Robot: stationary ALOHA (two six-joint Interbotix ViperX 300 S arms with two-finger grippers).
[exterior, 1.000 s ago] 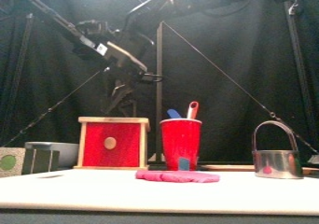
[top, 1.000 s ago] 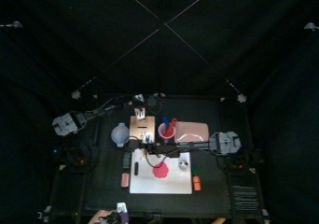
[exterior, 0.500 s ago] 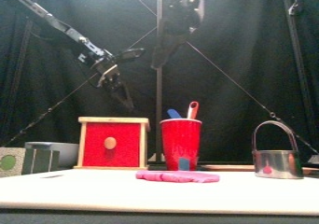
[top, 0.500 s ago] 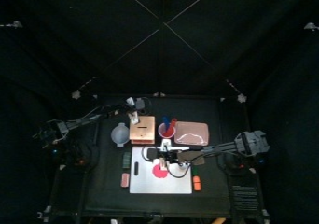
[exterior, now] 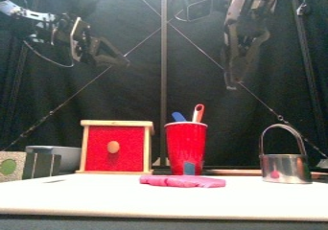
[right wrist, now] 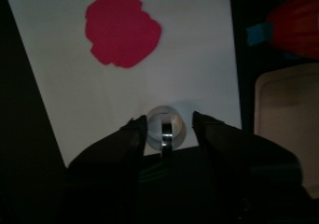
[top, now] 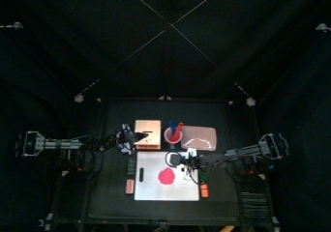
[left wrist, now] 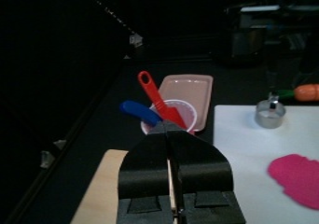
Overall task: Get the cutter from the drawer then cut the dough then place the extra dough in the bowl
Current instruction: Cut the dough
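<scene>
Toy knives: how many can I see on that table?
2. A blue knife and a red knife, both standing in the red cup beside the wooden box; no others show.

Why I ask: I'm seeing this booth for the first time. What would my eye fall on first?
The flat red dough lies in the middle of the white cutting board. Behind it stand a red cup and, left of it, a wooden box with a red drawer front. The metal cutter stands at the board's right, with the right end effector open above it.
</scene>
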